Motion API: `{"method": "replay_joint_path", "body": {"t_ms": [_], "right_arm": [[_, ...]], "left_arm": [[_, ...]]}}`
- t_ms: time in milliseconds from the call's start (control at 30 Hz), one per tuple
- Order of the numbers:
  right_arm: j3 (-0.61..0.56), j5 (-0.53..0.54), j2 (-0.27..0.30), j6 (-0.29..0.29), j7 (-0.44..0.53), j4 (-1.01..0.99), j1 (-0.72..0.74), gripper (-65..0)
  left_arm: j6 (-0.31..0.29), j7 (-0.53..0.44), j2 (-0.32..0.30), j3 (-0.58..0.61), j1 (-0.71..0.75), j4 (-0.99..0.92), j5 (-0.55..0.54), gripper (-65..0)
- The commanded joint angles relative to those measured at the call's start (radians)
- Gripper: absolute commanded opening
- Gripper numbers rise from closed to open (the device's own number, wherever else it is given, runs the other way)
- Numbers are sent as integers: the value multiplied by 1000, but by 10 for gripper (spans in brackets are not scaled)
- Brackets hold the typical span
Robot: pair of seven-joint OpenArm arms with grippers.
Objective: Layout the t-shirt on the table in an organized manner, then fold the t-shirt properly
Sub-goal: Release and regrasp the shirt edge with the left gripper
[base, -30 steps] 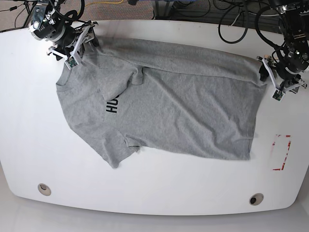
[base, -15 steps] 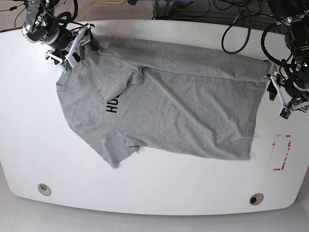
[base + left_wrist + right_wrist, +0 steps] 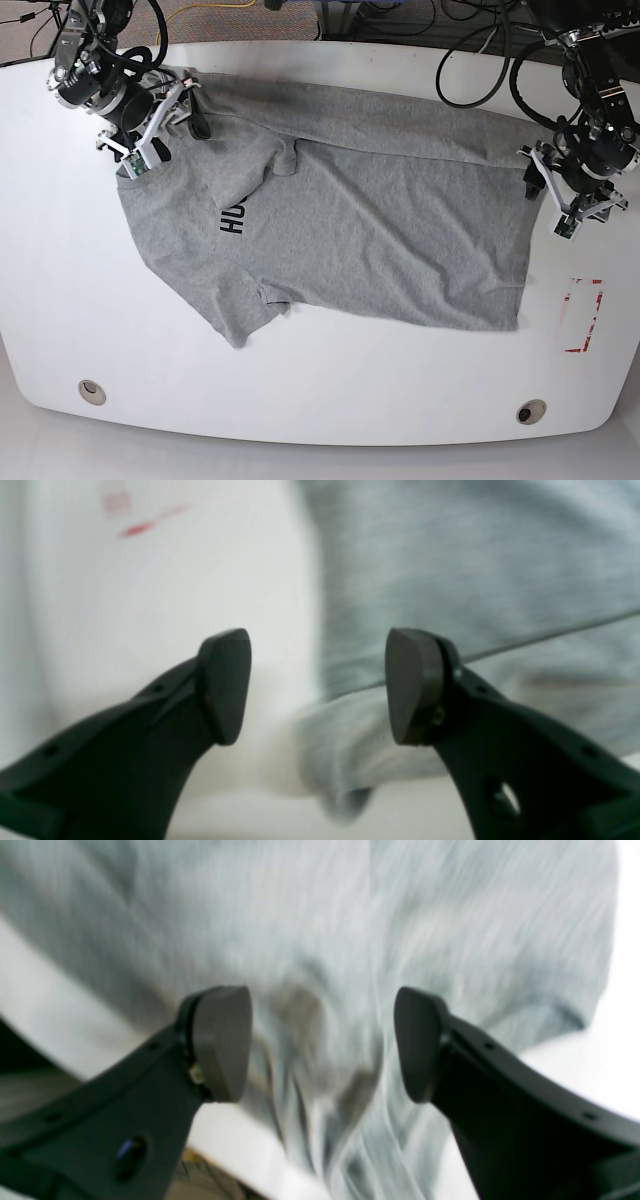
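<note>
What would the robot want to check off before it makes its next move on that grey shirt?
1. Left gripper open: ok, nothing between its fingers.
2. Right gripper open: ok, shirt fabric lies below it, not pinched.
3. T-shirt fully on the table: ok.
4. T-shirt laid flat: not ok, the far edge is folded over and a sleeve is tucked.
5. Each gripper near a shirt corner: ok, one at each far corner.
6. Red tape rectangle uncovered: ok.

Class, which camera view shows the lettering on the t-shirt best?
The base view: the dark lettering reads sharply on the spread t-shirt. Neither wrist view shows lettering, only blurred grey cloth beyond open jaws.
</note>
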Motion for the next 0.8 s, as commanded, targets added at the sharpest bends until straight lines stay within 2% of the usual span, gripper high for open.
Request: {"method": "replay_joint_path", "body": {"t_ms": [0,67,133,300,433,567,767], "right_arm": [[2,18,-8,2,14,14,3,-228],[2,18,-18,2,14,14,1,-233],[2,18,-28,2,14,14,-2,-265],[2,-14,-38,2,14,-16,-5,-463],[2,-113,-65,2,17,-53,0,-595],[1,-208,-77,2,23,-76,1,-593],[1,-306,-77,2,84,-147,1,-585]], "left_arm": [[5,-15,-16,-10,-6,20,3,-257],[5,-17,3,-13,-3,19,5,-278],[5,-20,16,-14,4,14,9,-322],[5,-106,17,-14,60,9,11,-444],[5,-164,16,-6,93,-33,23,-508],[5,-177,17,-5,86,-103,61,-528],[5,-207,17,-5,80,-184,86,-528]]}}
